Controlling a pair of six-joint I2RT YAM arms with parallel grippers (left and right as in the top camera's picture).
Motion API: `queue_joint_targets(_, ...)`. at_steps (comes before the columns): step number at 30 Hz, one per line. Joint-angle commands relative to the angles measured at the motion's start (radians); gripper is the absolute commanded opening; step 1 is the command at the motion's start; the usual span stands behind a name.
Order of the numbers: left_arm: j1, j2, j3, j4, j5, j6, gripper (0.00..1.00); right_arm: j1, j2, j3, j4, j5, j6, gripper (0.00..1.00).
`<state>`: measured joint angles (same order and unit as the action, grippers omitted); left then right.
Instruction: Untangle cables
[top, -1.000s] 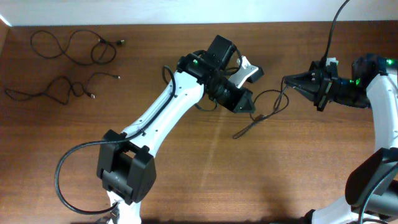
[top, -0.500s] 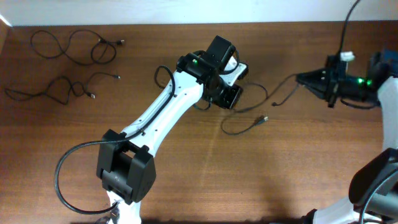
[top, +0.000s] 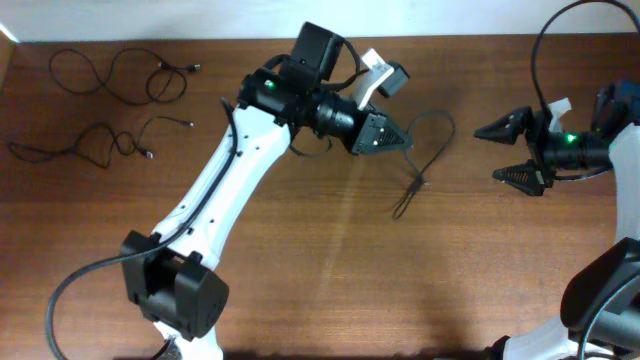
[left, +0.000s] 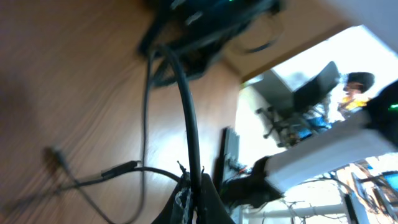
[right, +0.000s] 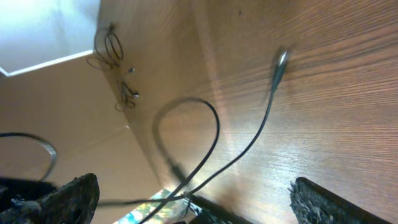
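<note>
Right pincer (top: 488, 153) has released and stands spread; left pincer (top: 392, 141) pinches the thin black looped cable (top: 418, 182), which trails right over the middle of the brown wooden surface (top: 330, 270). Risk: lifting drags the loose loop tight, re-knotting it.

White arms (top: 225, 180) with black joints (top: 190, 290), green lights (top: 268, 86) and dark fingers (top: 503, 128).

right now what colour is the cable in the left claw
Black; the cable shows best in the overhead view.
</note>
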<state>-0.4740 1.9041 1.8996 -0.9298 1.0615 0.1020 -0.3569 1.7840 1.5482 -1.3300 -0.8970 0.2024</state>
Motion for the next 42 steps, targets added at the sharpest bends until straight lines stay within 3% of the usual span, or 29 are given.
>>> queue_joint_targets(1,0.006,-0.037,0.019,0.08,0.149,0.023,0.0,0.058,-0.005,0.0,0.003,0.006,-0.016,0.98)
queue_joint_targets(2,0.006,-0.037,0.019,0.092,0.09,0.011,0.0,0.077,-0.005,0.0,0.006,-0.006,-0.018,0.98)
queue_joint_targets(5,0.006,-0.037,0.019,0.057,-0.293,-0.134,0.0,0.117,-0.005,0.0,0.011,-0.109,-0.104,0.98)
queue_joint_targets(7,0.006,-0.037,0.019,0.029,-0.353,-0.143,0.0,0.122,-0.005,0.0,0.012,-0.166,-0.123,0.98)
queue_joint_targets(10,0.006,-0.037,0.019,0.025,-0.326,-0.143,0.0,0.12,-0.005,0.0,0.011,-0.264,-0.189,0.98)
queue_joint_targets(14,0.006,-0.037,0.019,0.055,-0.18,-0.143,0.0,0.127,-0.005,0.0,0.01,-0.274,-0.204,0.99)
queue_joint_targets(23,0.016,-0.037,0.024,0.129,-0.178,-0.22,0.0,0.189,-0.005,0.0,0.01,-0.274,-0.276,0.98)
queue_joint_targets(26,0.068,-0.037,0.09,0.138,0.095,-0.231,0.0,0.183,-0.005,0.0,0.011,-0.269,-0.278,0.99)
queue_joint_targets(28,0.097,-0.037,0.129,0.144,0.152,-0.233,0.0,0.171,-0.005,0.0,0.011,-0.27,-0.277,0.99)
queue_joint_targets(30,0.116,-0.037,0.147,0.108,-0.003,-0.233,0.0,0.156,-0.005,0.0,0.02,-0.27,-0.277,0.98)
queue_joint_targets(33,0.107,-0.034,0.147,-0.081,-0.407,-0.232,0.0,0.147,-0.005,0.0,0.026,-0.27,-0.274,0.98)
queue_joint_targets(35,0.09,-0.034,0.147,-0.131,-0.452,-0.206,0.0,0.147,-0.005,0.0,0.035,-0.27,-0.273,0.98)
queue_joint_targets(38,0.068,-0.041,0.168,-0.125,-0.347,-0.175,0.0,0.147,-0.005,0.0,0.05,-0.27,-0.265,0.98)
queue_joint_targets(42,0.064,-0.044,0.32,-0.123,-0.029,-0.132,0.0,0.146,-0.005,0.0,0.048,-0.27,-0.265,0.98)
